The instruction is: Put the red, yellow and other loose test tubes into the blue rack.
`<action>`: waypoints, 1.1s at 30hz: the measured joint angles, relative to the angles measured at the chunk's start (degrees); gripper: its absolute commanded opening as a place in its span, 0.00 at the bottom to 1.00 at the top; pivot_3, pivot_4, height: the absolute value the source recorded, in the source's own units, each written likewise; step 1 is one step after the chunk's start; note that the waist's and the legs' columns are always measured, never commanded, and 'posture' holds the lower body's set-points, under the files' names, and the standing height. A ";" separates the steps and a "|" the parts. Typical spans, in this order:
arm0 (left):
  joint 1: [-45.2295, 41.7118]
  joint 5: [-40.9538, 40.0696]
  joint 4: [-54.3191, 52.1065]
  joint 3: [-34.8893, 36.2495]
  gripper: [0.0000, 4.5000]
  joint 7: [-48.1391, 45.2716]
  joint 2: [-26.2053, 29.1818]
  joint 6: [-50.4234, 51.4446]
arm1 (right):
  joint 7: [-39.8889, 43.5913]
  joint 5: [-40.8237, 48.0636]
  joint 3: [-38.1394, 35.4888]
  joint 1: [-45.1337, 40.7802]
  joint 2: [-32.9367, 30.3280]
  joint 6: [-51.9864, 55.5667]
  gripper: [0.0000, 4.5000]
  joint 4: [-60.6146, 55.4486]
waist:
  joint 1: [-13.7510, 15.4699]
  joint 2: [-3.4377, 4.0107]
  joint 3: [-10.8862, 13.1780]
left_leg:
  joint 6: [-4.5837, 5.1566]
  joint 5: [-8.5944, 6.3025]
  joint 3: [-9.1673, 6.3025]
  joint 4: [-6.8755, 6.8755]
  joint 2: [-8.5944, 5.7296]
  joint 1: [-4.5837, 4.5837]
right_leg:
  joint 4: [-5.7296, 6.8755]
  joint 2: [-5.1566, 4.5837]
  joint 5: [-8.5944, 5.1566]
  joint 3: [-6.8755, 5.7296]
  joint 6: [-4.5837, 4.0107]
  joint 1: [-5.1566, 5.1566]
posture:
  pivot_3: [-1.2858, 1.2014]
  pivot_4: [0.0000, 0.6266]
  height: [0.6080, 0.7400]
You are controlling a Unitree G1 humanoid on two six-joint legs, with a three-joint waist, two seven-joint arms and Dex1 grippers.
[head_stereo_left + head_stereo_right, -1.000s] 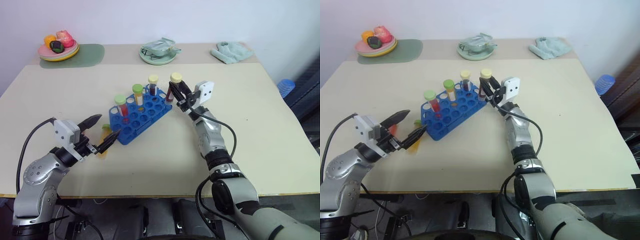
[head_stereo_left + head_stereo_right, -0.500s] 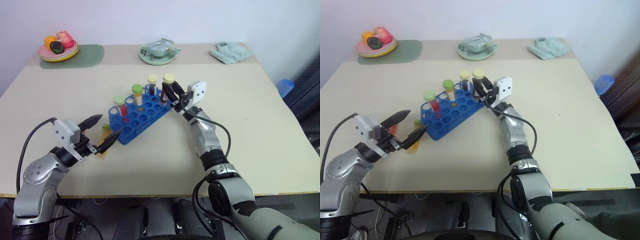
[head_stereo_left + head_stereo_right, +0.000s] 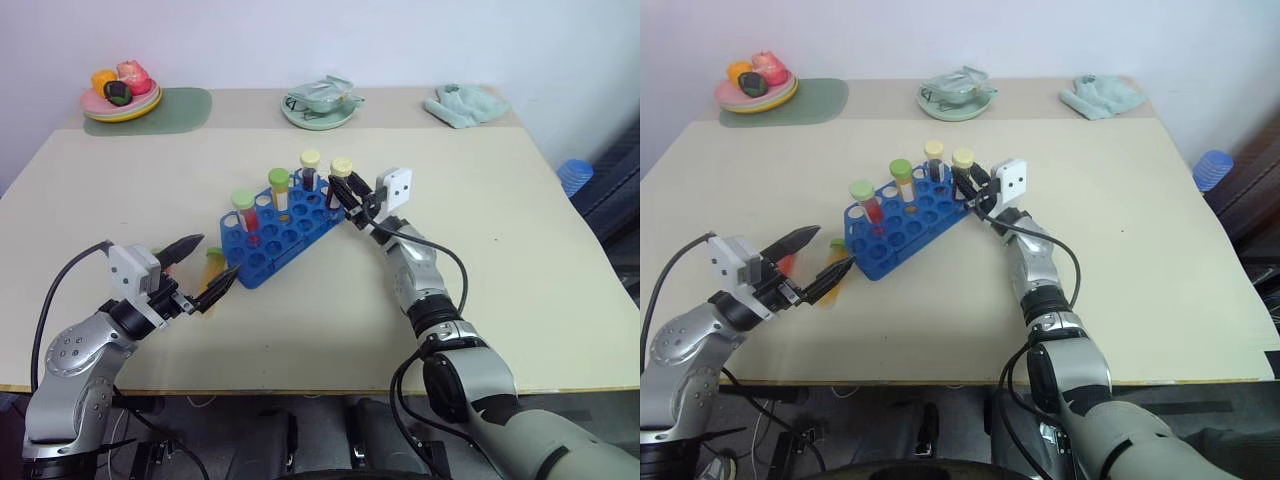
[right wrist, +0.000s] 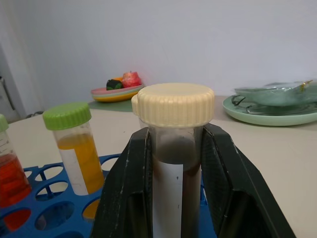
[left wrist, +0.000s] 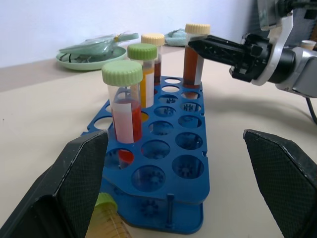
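Blue rack (image 3: 280,229) sat mid-frame; right gripper (image 3: 349,193) pinched the brown tube (image 3: 340,182) upright over a corner hole for insertion. Left gripper (image 3: 203,272) hovered wide open, empty, beside a yellow tube (image 3: 211,265) lying lower left.

We see a glossy blue plastic rack (image 5: 163,163) holding clear plastic tubes (image 5: 128,116) with ribbed matt caps and white paper labels. The counter (image 3: 520,250) looks smooth and matt. The end effector fingers (image 5: 84,178) show a finely textured matt black surface. A soft cloth (image 3: 462,104) lies crumpled.
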 measured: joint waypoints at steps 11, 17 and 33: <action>-1.24 0.00 0.03 -0.07 1.00 -0.68 0.00 0.01 | -0.96 -2.31 1.27 2.76 0.67 -2.39 0.92 -0.59 | -0.31 0.00 0.00 | 0.00 0.00 0.00 -0.01 0.00 -0.01 | 0.00 0.02 0.00 0.00 0.00 -0.03 | 0.52 0.24 1.00; -1.55 -0.10 0.08 -0.44 1.00 -1.31 0.01 0.30 | -6.25 -7.57 3.47 4.61 -1.06 -5.37 0.92 -7.12 | 0.00 0.00 0.00 | -0.01 0.00 0.00 -0.01 0.01 -0.01 | 0.01 0.01 0.00 -0.01 0.00 -0.02 | 0.52 0.24 1.00; -1.64 0.86 -7.84 -0.51 1.00 18.10 2.98 25.68 | 15.38 9.01 0.45 43.13 -41.10 38.73 0.92 -76.20 | 1.75 -0.16 0.13 | 0.12 -0.02 -0.12 0.01 0.04 0.24 | -0.19 0.01 -0.01 -0.05 0.03 0.43 | 0.52 0.24 1.00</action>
